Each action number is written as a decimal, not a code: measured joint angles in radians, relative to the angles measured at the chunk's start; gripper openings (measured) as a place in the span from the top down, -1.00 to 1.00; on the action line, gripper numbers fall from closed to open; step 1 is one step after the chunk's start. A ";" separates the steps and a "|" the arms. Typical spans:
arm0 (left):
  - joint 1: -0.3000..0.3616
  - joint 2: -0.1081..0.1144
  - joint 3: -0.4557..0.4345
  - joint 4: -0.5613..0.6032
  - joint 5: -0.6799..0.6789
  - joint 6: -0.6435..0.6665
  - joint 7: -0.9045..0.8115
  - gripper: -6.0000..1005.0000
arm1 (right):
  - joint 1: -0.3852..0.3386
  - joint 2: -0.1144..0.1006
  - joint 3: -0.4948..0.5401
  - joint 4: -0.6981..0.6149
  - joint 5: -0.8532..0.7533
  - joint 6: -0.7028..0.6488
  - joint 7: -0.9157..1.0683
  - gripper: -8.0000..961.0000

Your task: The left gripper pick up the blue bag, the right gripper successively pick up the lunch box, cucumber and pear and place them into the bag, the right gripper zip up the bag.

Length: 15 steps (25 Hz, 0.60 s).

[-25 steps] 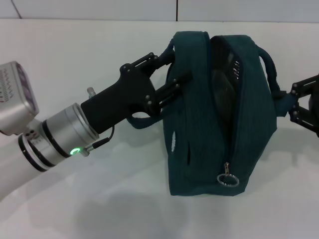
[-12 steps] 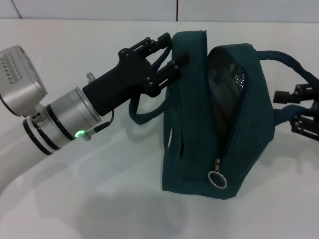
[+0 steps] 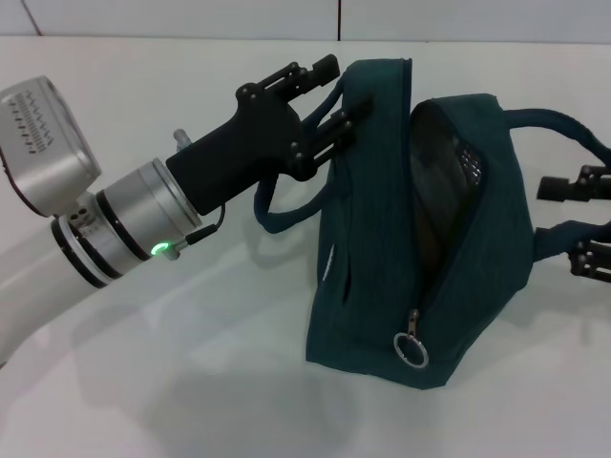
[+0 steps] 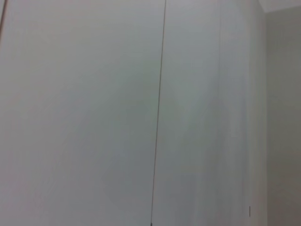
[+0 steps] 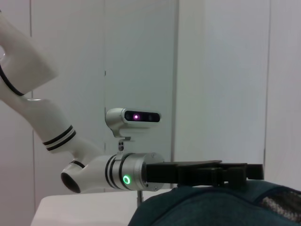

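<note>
The blue bag (image 3: 420, 229) stands on the table (image 3: 191, 382), mouth part open, zipper ring (image 3: 410, 350) at my near end. My left gripper (image 3: 329, 100) is spread at its left top edge; my right gripper (image 3: 582, 219), open around the far handle, sits farther from the zipper line.

left end effector (image 3: 331, 98): raised, fingers spread | right end effector (image 3: 584, 221): at right edge, fingers apart

No text, label, brand, number or sign can be read anywhere in these views, neither on the blue bag (image 3: 420, 239) nor on the robot's silver arm (image 3: 115, 234).
</note>
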 joint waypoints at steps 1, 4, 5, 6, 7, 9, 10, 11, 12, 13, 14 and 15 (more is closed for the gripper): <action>-0.001 0.000 0.000 -0.001 0.000 0.000 0.000 -0.14 | -0.002 -0.002 0.006 0.000 0.000 -0.002 0.000 0.36; -0.007 0.000 0.000 -0.002 -0.005 0.000 0.000 -0.14 | -0.003 -0.016 0.009 0.000 -0.026 -0.016 0.008 0.15; -0.009 0.000 0.000 -0.002 -0.005 0.000 0.000 -0.14 | 0.001 -0.019 0.009 -0.002 -0.050 -0.022 0.019 0.09; -0.013 0.000 0.000 -0.002 -0.006 0.000 0.000 -0.14 | 0.005 -0.020 0.011 -0.008 -0.075 -0.027 0.030 0.02; -0.017 0.001 0.000 -0.003 -0.006 0.000 0.000 -0.14 | 0.008 -0.020 0.013 -0.014 -0.097 -0.030 0.039 -0.05; -0.022 0.001 0.000 -0.003 -0.006 0.000 0.000 -0.14 | 0.012 -0.020 0.015 -0.030 -0.126 -0.033 0.050 -0.24; -0.023 0.001 0.000 -0.004 -0.006 0.000 0.000 -0.14 | 0.012 -0.020 0.015 -0.030 -0.126 -0.033 0.050 -0.34; -0.024 0.001 0.000 -0.004 -0.006 0.000 0.000 -0.14 | 0.013 -0.021 0.021 -0.034 -0.131 -0.035 0.051 -0.44; -0.024 0.001 0.000 -0.004 -0.006 0.000 0.000 -0.14 | 0.013 -0.028 0.043 -0.036 -0.132 -0.053 0.051 -0.53; -0.024 0.001 0.000 -0.005 -0.006 0.000 0.000 -0.14 | 0.013 -0.032 0.054 -0.036 -0.132 -0.064 0.050 -0.60; -0.025 0.001 0.000 -0.005 -0.006 0.000 0.000 -0.14 | 0.014 -0.038 0.069 -0.036 -0.132 -0.086 0.049 -0.66; -0.024 0.001 0.000 -0.005 -0.006 0.000 0.000 -0.14 | 0.014 -0.045 0.085 -0.037 -0.132 -0.111 0.047 -0.73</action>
